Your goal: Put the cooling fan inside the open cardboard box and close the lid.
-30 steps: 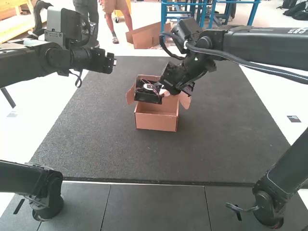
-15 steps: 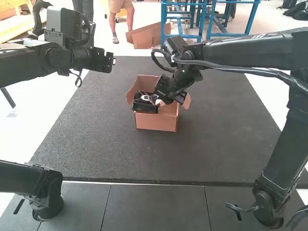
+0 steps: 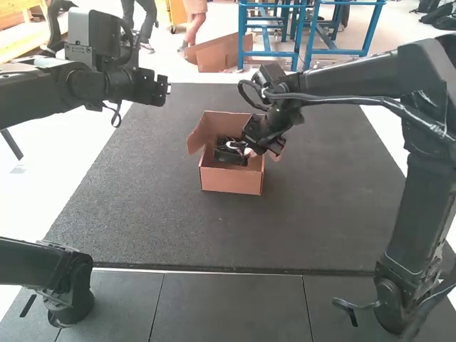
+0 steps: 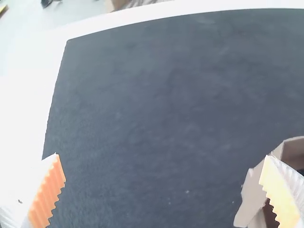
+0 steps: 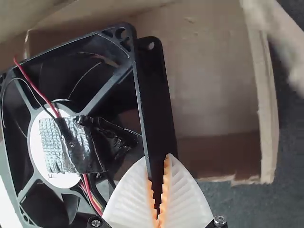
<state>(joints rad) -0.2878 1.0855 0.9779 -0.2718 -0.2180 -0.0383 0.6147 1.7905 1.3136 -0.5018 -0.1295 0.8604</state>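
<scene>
High view, cooling fan (image 3: 229,151): hung tilted in the mouth of the cardboard box (image 3: 231,178), mid-table, under the right claw (image 3: 249,148).
Left wrist view, left claw (image 4: 160,161): spread wide, held nothing, apart from the cardboard box (image 4: 251,199).
Right wrist view, right claw (image 5: 159,190): clenched on the cooling fan's (image 5: 80,133) frame edge, cardboard box (image 5: 213,95) interior beyond.

A dark textured mat (image 3: 142,206) covers most of the white table (image 3: 46,153).

A dark textured mat (image 3: 142,206) covers the table's middle. White tabletop (image 3: 50,153) flanks it on both sides.
</scene>
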